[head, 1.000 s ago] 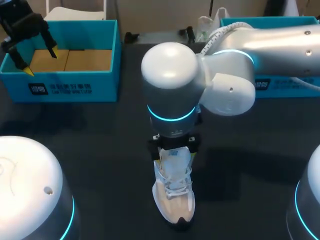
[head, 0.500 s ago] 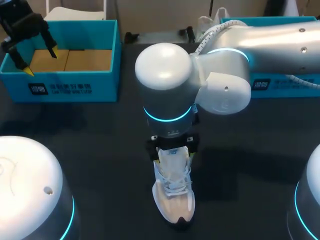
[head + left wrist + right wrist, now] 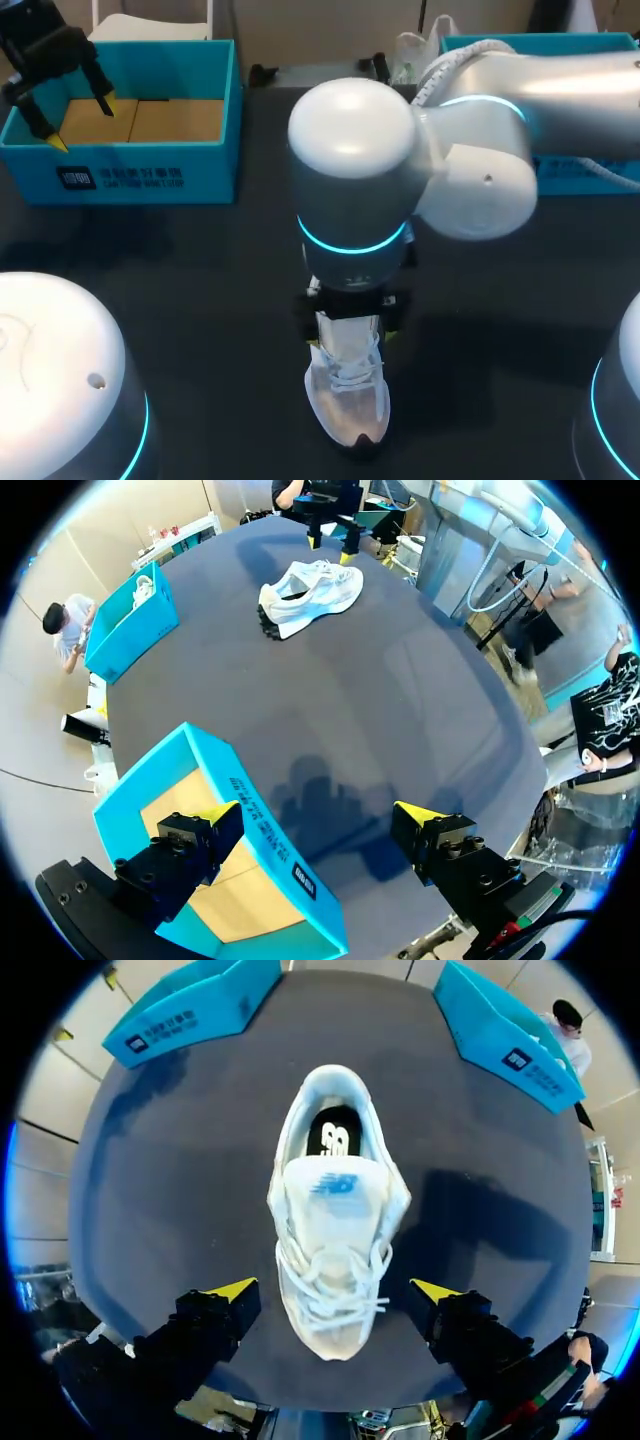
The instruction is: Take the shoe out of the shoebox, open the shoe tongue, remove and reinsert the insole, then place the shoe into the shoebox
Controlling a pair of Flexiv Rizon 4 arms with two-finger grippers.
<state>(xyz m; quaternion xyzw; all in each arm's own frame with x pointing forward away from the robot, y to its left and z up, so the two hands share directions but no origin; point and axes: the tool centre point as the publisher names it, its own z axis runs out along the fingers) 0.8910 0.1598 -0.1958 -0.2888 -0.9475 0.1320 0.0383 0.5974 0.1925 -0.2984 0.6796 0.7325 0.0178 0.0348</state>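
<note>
A white lace-up shoe point(image 3: 347, 400) lies on the dark table, toe toward the front edge. Its tongue point(image 3: 335, 1195) lies flat over the opening, and the black insole point(image 3: 333, 1135) shows at the heel. My right gripper point(image 3: 350, 312) hangs directly above the shoe point(image 3: 335, 1220), open, with its yellow fingertips point(image 3: 235, 1288) on either side of the laces and clear of them. My left gripper point(image 3: 65, 100) hovers open over the near-left corner of the blue shoebox point(image 3: 150, 178), holding nothing. In the left wrist view the shoebox point(image 3: 240, 810) sits under my left gripper point(image 3: 320, 815), and the shoe point(image 3: 310, 595) lies far ahead.
A second blue box point(image 3: 570, 170) stands at the back right, partly behind my right arm. My right arm's large white elbow point(image 3: 350, 150) hides the table's middle in the head view. Dark bare tabletop point(image 3: 200, 300) lies between the shoebox and the shoe.
My right arm has shifted toward the front of the table and its gripper has risen higher over the shoe. The left arm and the shoe have not moved.
</note>
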